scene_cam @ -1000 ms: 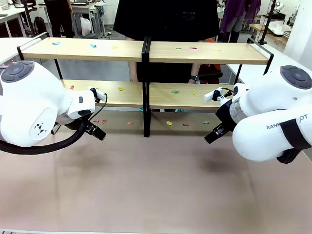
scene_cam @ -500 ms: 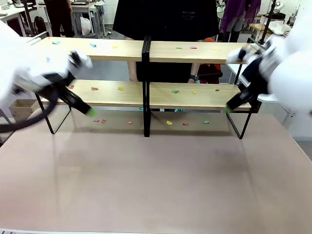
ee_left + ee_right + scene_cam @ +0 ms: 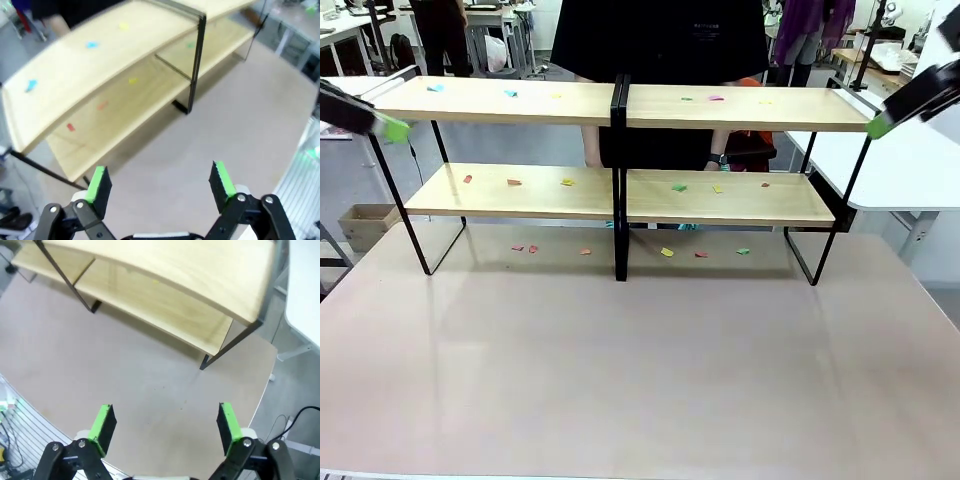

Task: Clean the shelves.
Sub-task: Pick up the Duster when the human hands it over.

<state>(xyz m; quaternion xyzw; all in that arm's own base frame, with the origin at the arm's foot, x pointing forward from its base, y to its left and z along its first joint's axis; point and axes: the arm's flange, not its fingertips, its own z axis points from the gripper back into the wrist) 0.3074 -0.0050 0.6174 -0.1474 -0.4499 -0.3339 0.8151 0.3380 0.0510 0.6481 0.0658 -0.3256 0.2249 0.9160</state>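
The shelves [image 3: 620, 105] stand across the far half of the table, with light wooden boards on a thin black frame. Small coloured paper scraps [image 3: 678, 187] lie on both tiers and on the tabletop beneath [image 3: 667, 252]. My left gripper [image 3: 392, 127] is raised at the left edge of the front view, beside the top board's left end. My right gripper [image 3: 880, 124] hangs by the top board's right end. In the left wrist view the left gripper [image 3: 160, 182] is open and empty, about level with the top board. The right gripper [image 3: 165, 422] is likewise open and empty in front of the shelves [image 3: 165, 270].
A person in black [image 3: 660, 40] stands right behind the shelves. A white table [image 3: 910, 165] adjoins at the right, and a cardboard box [image 3: 365, 225] sits on the floor at the left. The brown tabletop [image 3: 640, 370] stretches bare in front of the shelves.
Both arms have lifted from low in front of the lower tier and swung outward and up to the ends of the top board. The grippers stay open.
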